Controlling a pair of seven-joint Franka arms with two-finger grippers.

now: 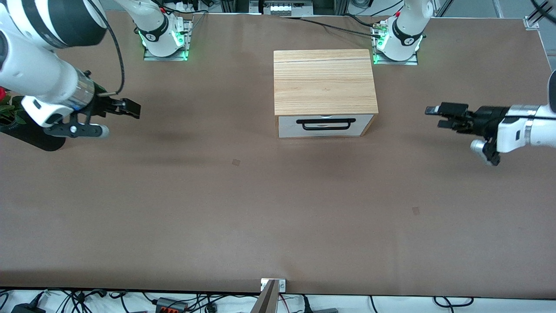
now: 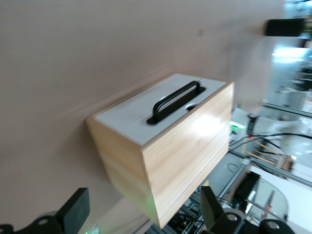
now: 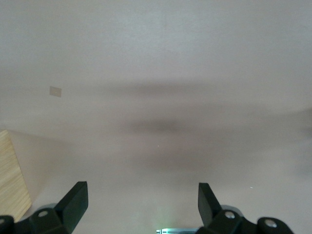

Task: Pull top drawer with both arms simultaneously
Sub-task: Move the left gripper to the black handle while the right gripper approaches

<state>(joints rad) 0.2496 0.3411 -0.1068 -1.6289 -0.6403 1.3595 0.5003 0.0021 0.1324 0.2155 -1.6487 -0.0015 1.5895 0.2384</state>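
The wood-grain cabinet (image 1: pixel 323 82) stands on the table between the two arm bases. Its top drawer (image 1: pixel 286 127) faces the front camera, with a white front and a black bar handle (image 1: pixel 325 124), and it sits flush with the casing. My left gripper (image 1: pixel 436 117) is open and empty above the table, off the cabinet toward the left arm's end. Its wrist view shows the drawer front (image 2: pixel 131 117) and handle (image 2: pixel 175 101) ahead of the open gripper (image 2: pixel 144 209). My right gripper (image 1: pixel 132 108) is open and empty toward the right arm's end. In its wrist view (image 3: pixel 141 202) only a cabinet corner (image 3: pixel 9 180) shows.
A black pot with a plant (image 1: pixel 26 134) stands at the table edge under the right arm. Two small tape marks (image 1: pixel 236 162) (image 1: pixel 415 211) lie on the brown table. A metal bracket (image 1: pixel 273 284) sits at the table edge nearest the front camera.
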